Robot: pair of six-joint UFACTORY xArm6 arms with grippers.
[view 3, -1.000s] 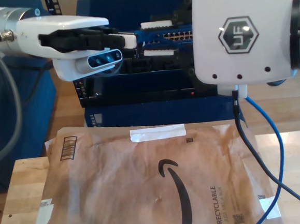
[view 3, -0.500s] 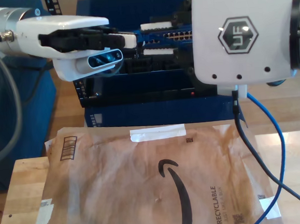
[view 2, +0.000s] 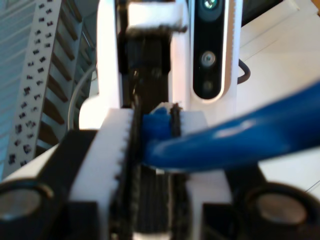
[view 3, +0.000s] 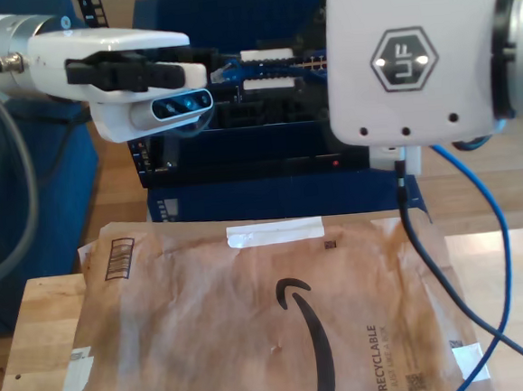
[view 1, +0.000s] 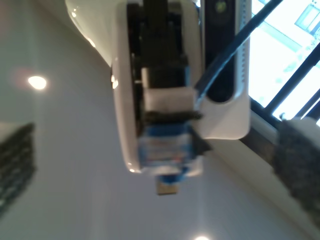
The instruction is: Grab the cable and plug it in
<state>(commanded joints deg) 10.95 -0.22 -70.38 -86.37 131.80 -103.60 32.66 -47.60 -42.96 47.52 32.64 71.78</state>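
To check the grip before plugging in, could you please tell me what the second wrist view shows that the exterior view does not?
The second wrist view adds the white ridged fingers of my second gripper clamped on the blue cable. The exterior view adds the brown mailer on the wooden table and a dark rack behind. Both share the blue cable.

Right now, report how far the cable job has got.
Done: the cable is grabbed; my second gripper clamps it and my first gripper pinches its plug. In hand: the plug hangs in front of the port row in the exterior view. Left: seat it in a port.
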